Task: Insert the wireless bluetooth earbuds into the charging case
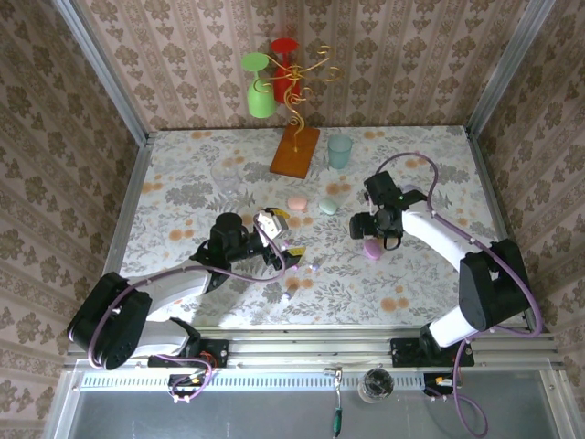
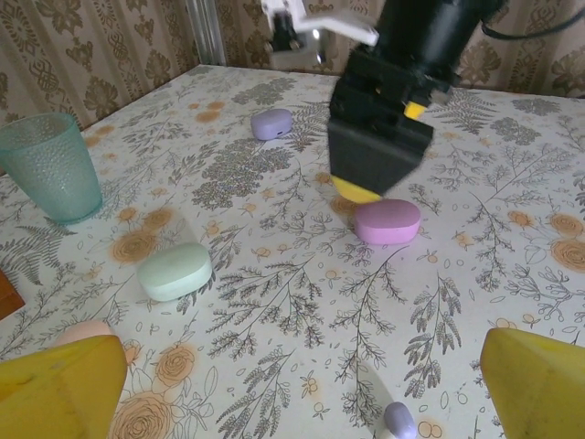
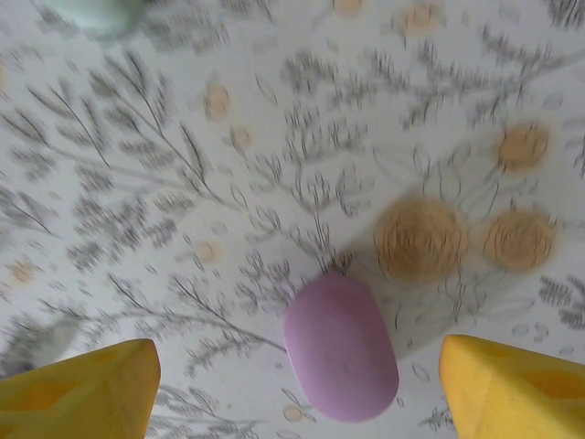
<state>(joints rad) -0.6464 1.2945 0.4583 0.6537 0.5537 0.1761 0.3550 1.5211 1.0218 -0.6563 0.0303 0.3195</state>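
Our right gripper [image 3: 299,352] hangs over the mauve case [image 3: 340,347], right of the table's middle. Its jaws are apart, one on each side of the case with bare table between, so nothing is gripped. Our left gripper [image 2: 302,384] is even wider apart and empty, low over the table left of middle and nearer the near edge.

We see several ways this could go wrong. The case is a smooth, rounded pebble lying flat, so jaws closing off-centre could squirt it sideways across the table. Its lid is down, and no bud goes in until it is opened. The right wrist view is smeared, so we judge alignment poorly there. The two grippers also work close together, and a reach for the bud could bring them into contact.

The earbud [image 2: 399,419] lies on the table just ahead of the left gripper, between it and the mauve case. It is a tiny, glossy lilac bead, far smaller than the case, with a second small pinkish speck beside it. Wide fingers could easily flick it away.
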